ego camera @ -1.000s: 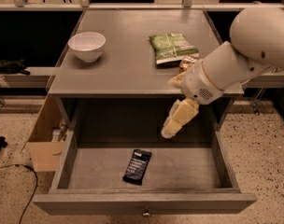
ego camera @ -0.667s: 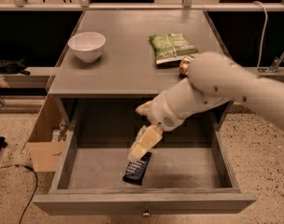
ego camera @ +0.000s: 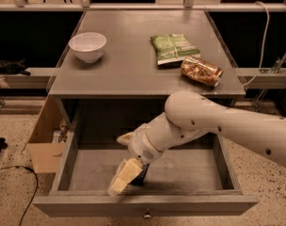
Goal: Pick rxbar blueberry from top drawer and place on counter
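The top drawer (ego camera: 190,171) is pulled out below the counter (ego camera: 129,65), with a small metal knob (ego camera: 146,215) on its front. My gripper (ego camera: 123,177) reaches down into the drawer near its front left, at the end of the white arm (ego camera: 218,121). The rxbar blueberry (ego camera: 142,174) lies on the drawer floor right beside the gripper. Only a dark sliver of it shows; the gripper covers the remainder. Whether the gripper touches the bar cannot be told.
On the counter stand a white bowl (ego camera: 88,46) at the left, a green snack bag (ego camera: 173,48) and a golden-brown can (ego camera: 202,71) at the right. An open cardboard box (ego camera: 44,140) sits on the floor left of the drawer.
The arm has swung down and to the left, from the drawer's right rear to its front left. The gripper now covers most of the dark bar, which lay in plain sight before.
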Controlling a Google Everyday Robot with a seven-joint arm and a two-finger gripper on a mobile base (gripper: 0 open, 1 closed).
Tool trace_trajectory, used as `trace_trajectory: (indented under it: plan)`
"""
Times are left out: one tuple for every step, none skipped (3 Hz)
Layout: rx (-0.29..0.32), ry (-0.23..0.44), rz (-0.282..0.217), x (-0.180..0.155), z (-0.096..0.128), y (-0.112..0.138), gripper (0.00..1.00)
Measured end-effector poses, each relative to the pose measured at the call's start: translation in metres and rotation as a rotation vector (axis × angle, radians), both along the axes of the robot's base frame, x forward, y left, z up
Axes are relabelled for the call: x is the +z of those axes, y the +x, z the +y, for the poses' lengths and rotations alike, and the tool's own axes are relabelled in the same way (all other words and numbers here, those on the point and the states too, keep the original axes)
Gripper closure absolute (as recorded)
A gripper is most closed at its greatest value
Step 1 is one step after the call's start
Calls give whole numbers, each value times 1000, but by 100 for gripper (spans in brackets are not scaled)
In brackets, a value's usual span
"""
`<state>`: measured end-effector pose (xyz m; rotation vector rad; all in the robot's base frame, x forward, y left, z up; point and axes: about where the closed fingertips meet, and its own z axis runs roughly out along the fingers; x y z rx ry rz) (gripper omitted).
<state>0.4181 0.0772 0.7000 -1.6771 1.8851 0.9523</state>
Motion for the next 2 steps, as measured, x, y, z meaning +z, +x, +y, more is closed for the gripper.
trace_trajectory:
  plan:
    - [9, -6, 7, -4, 2, -5, 0]
    - [65, -43, -16, 6, 8, 13, 0]
